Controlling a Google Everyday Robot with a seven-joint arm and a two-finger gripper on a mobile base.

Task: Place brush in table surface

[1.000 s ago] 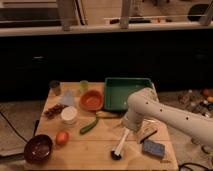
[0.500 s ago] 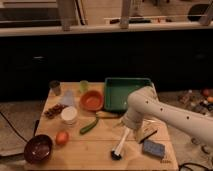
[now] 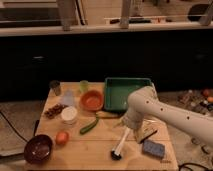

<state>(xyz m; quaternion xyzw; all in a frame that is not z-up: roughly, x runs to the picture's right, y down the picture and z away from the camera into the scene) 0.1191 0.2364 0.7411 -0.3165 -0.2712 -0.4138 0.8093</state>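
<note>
The brush (image 3: 120, 144) has a pale white handle and a round black bristle head at its lower end. It lies slanted over the tan wooden table surface (image 3: 95, 150), head toward the front edge. My gripper (image 3: 127, 123) is at the end of the white arm, right at the top end of the brush handle. The arm's wrist covers the gripper, so the handle's top end is hidden.
A green tray (image 3: 125, 93) sits at the back. An orange bowl (image 3: 92, 100), a cucumber (image 3: 89, 126), a white cup (image 3: 68, 114), an orange fruit (image 3: 62, 137) and a dark bowl (image 3: 38, 148) lie to the left. A blue-grey sponge (image 3: 153, 148) and a wooden-backed scrubber (image 3: 146, 133) lie to the right.
</note>
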